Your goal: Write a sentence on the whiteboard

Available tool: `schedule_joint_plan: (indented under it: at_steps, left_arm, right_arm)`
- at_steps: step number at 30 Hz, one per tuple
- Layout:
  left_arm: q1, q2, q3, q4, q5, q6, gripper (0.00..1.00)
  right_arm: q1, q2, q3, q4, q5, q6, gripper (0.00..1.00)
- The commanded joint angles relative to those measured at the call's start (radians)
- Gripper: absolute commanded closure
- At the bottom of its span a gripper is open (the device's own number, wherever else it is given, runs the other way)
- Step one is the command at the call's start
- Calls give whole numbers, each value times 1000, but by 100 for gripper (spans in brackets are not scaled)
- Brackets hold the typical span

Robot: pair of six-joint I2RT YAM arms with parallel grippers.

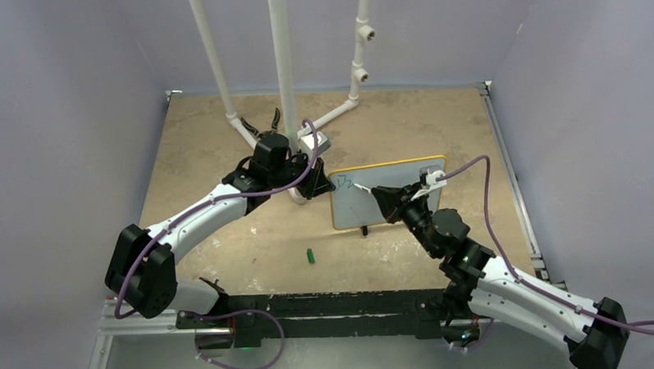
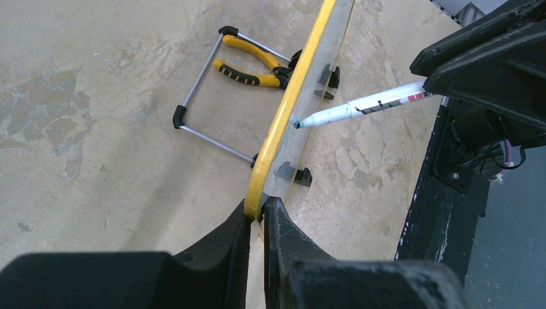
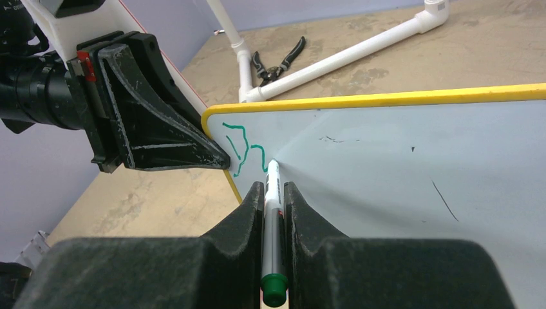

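Observation:
The whiteboard [image 1: 397, 182] stands upright on the table, white with a yellow rim [image 2: 283, 116]. My left gripper [image 2: 261, 209] is shut on its left edge, and shows as a black wedge at the board's corner in the right wrist view. My right gripper [image 3: 273, 190] is shut on a white marker [image 3: 273, 187] with a green end cap. The marker tip touches the board face [image 3: 399, 161] near its upper left. The sentence [image 3: 241, 145] is a few green strokes beside the tip, also visible as small green marks [image 1: 348, 184] from above.
A wire stand [image 2: 199, 109] props the board from behind. Yellow-handled pliers [image 2: 251, 67] lie behind the board. White PVC pipes [image 1: 283, 71] rise at the back of the table. A small green cap [image 1: 311, 256] lies on the table in front of the board.

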Motion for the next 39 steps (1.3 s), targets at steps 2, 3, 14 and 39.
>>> schedule_joint_plan:
  at_steps: [2,3,14,39]
  left_arm:
    - [16,-5,-6,20,-26,28,100]
    - [16,-5,-6,20,-26,29,100]
    - [17,-5,-6,20,-27,28,100]
    - [17,-4,-6,20,-27,30,100]
  right_arm:
    - [-3,-8,-3,-1,74,2,100]
    - [-3,-7,-3,-4,74,4,100]
    - [-3,-37,-11,-52,97,21,100]
    - [-3,-62,-27,22,49,-5,100]
